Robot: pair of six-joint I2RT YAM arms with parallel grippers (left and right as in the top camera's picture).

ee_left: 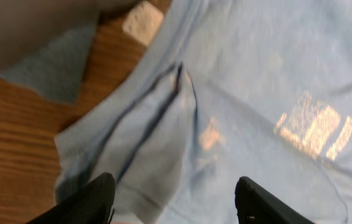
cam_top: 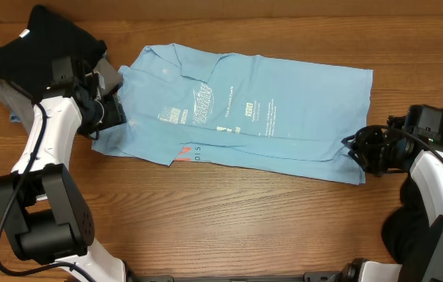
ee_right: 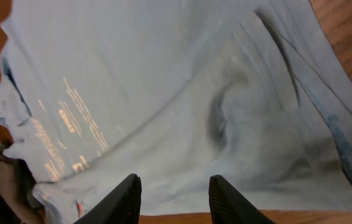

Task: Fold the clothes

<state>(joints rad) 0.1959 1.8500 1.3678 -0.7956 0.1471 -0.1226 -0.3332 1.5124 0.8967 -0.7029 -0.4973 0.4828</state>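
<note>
Overhead, the sky-blue T-shirt (cam_top: 284, 110) lies spread mid-surface (cam_top: 229, 227), with a black garment (cam_top: 41, 43) heaped at 10 o'clock. The left arm (cam_top: 45, 145) meets the shirt's 9 o'clock edge and the right arm (cam_top: 441, 180) its 3 o'clock edge. Left wrist view: the left jaws stand wide apart over a puckered fold, gripping nothing, with grey cloth (ee_left: 58, 68) at 10 o'clock. Right wrist view: the right jaws are partly open above rumpled blue cloth, empty.

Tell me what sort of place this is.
Probably a robotics test bench: a left arm and right arm stand at a wooden table, with a blue T-shirt spread out and a black garment heaped nearby.
</note>
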